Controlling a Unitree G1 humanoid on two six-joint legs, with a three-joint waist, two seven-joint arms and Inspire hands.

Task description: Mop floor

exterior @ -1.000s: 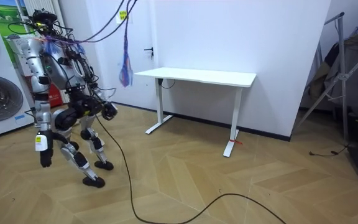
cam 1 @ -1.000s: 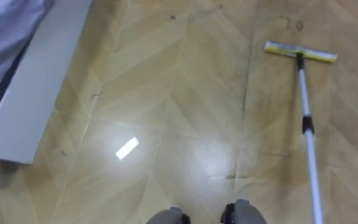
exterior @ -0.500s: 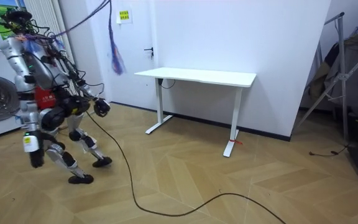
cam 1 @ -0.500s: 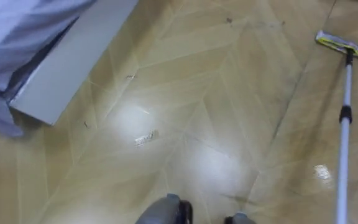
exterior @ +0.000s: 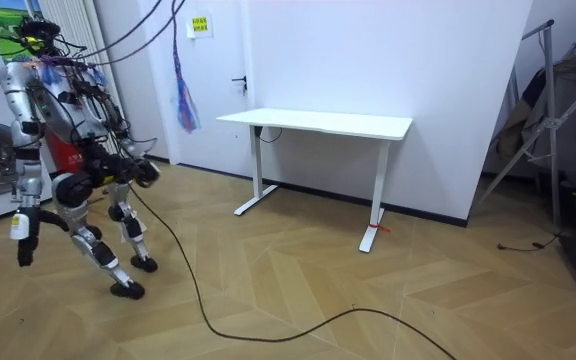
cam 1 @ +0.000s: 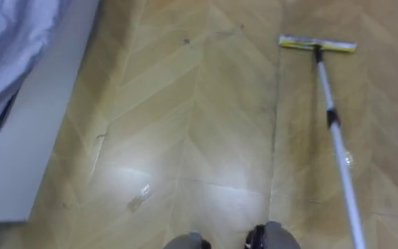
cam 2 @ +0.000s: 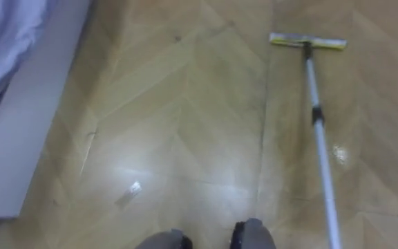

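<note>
One hand (exterior: 25,248) hangs low; one mop (cam 1: 332,122) lies on floor (cam 1: 206,138).

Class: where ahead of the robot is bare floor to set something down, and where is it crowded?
Bare: the wooden herringbone floor between the long grey board at left and the white-poled, yellow-headed mop at right. Crowded: far left, pale cloth beside it.

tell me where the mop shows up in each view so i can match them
left eye view: mop on the right, yellow head at top, pole running to the bottom edge.
right eye view: mop likewise, slightly further left.
room view: cannot tell.
shared landmark: pale grey board along both eye views' left edge.
</note>
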